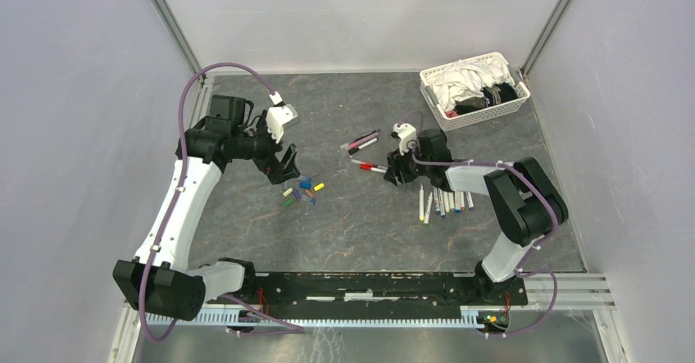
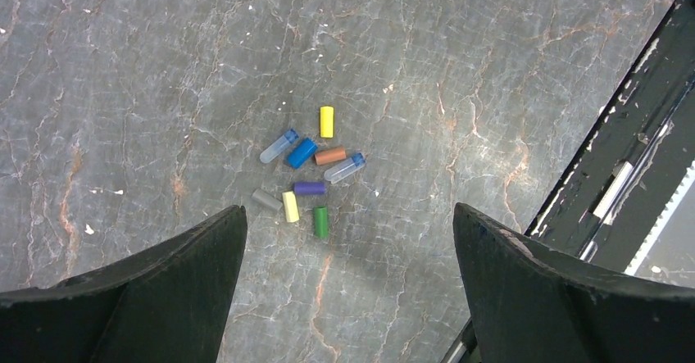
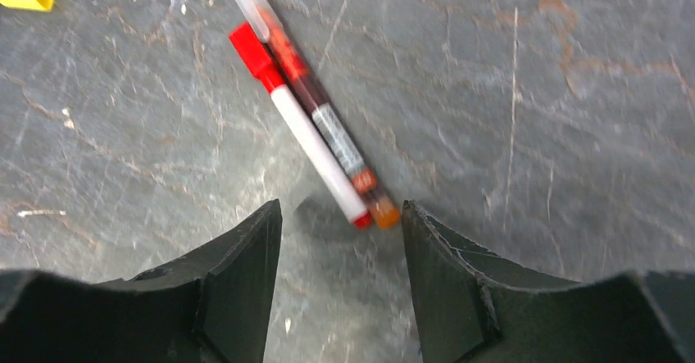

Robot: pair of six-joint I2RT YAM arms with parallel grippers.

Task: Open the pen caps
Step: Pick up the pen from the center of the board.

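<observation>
The right end effector (image 3: 340,215) was spread open, low over a white pen (image 3: 315,154) and a clear pen (image 3: 330,129) lying side by side on the table (image 3: 533,93). The white pen wore its red cap (image 3: 251,53). It looked light, hard and slippery, so it might roll. The white middle looked best to hold. The left end effector (image 2: 348,211) was spread open above loose caps (image 2: 310,174).

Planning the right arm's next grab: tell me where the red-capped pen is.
Right wrist view: the red-capped pen lies on the table just ahead of the open right gripper, beside an orange-ended pen.
</observation>
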